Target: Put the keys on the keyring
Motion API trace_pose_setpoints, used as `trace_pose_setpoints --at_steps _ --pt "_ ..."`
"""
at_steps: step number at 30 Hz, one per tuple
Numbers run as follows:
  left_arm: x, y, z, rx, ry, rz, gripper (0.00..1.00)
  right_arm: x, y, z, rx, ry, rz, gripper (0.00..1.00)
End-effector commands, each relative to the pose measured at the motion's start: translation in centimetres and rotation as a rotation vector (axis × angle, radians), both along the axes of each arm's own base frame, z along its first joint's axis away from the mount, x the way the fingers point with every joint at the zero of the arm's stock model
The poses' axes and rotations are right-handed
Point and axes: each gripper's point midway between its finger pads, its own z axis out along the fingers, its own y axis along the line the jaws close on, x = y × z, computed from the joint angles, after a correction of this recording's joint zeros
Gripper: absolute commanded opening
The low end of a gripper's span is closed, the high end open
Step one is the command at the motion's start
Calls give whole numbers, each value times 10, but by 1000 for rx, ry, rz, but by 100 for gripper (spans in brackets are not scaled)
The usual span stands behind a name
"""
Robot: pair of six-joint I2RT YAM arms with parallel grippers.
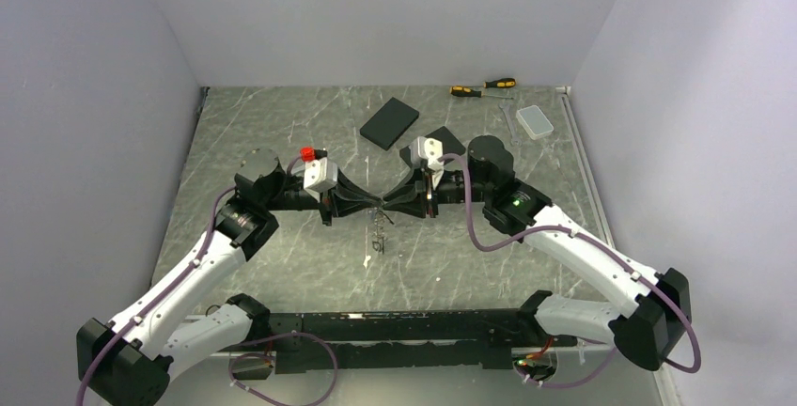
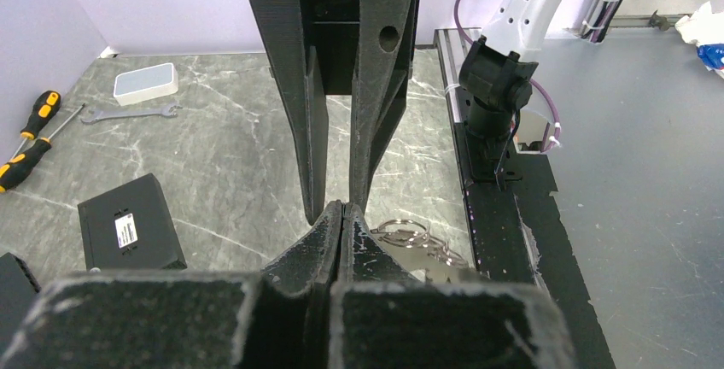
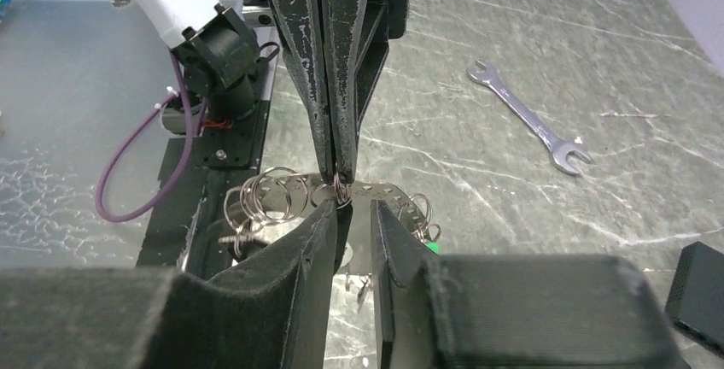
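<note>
Right claw [image 3: 354, 215] stands slightly parted at the keyring [image 3: 388, 191]; left claw [image 3: 338, 172] pinches that ring tight above mid-table [image 3: 512, 207], likely steadying it for threading keys

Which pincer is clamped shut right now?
The left pincer: it is closed tight on the keyring, while the right pincer shows a clear gap between its two sides.

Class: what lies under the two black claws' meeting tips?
A bunch of thin grey metal rings and small silver keys; the right claw's black fingers cover the bunch's middle.
</note>
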Motion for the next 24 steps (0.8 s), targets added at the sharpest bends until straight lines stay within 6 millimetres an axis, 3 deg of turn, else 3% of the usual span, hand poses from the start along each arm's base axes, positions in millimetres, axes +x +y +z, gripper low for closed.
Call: trace_pose_setpoints --at_steps 1,11,18,21,23,24 --pt "-4 1 21 -42 -80 -18 0 -4 5 32 78 -65 41 24" --pt "-2 0 20 -42 -77 -11 0 -5 9 34 88 -59 57 17" --pt "0 1 20 -37 -78 3 0 -11 9 34 99 -70 79 2" --pt "1 1 18 -30 -77 11 0 -14 8 35 96 -75 87 0" --pt "3 2 15 -15 -75 22 9 -14 6 34 82 -67 82 0" --pt "4 3 14 -5 -75 27 20 -14 5 34 71 -60 80 0"
